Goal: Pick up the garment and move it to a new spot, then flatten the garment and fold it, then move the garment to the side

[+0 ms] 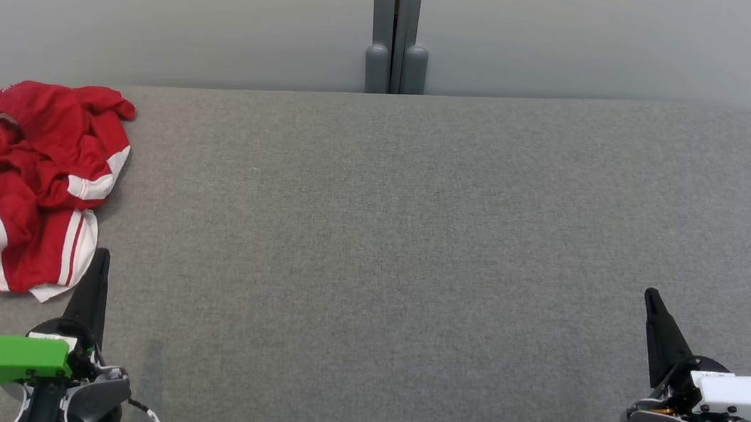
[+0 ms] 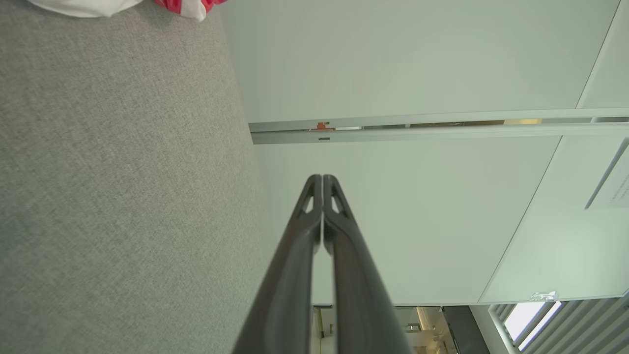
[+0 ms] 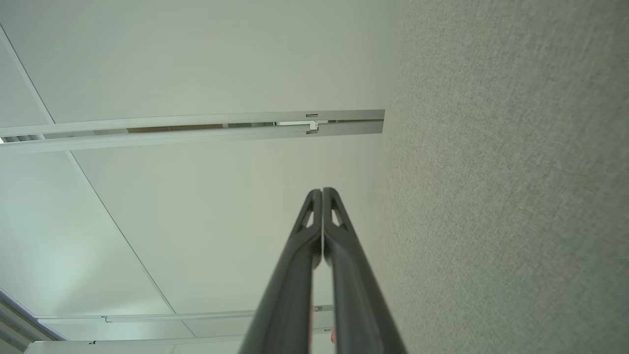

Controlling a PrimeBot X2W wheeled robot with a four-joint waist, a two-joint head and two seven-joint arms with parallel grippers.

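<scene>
- I read left gripper [image 1: 100, 260] closed: fingers pressed together, nothing held.
- Right gripper [image 1: 652, 302] same: closed, empty.
- Garment [image 1: 20, 189] lies at far left of grey padded surface [image 1: 414, 244], running off frame's left edge.
- From left gripper tips, garment sits at 10 to 11 o'clock; nearest hem just beside fingers, contact not confirmed.
- Heap long axis runs roughly 1 to 7 o'clock.
- Left arm nearer; right gripper well apart, toward 3 o'clock.
- Appearance: red fabric, white stripes and trim, crumpled, deep folds, no flat panel.
- I judge pick not yet begun; left jaws must open before reach.

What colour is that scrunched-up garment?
The garment is red with white stripes; the head view shows it best.
</scene>
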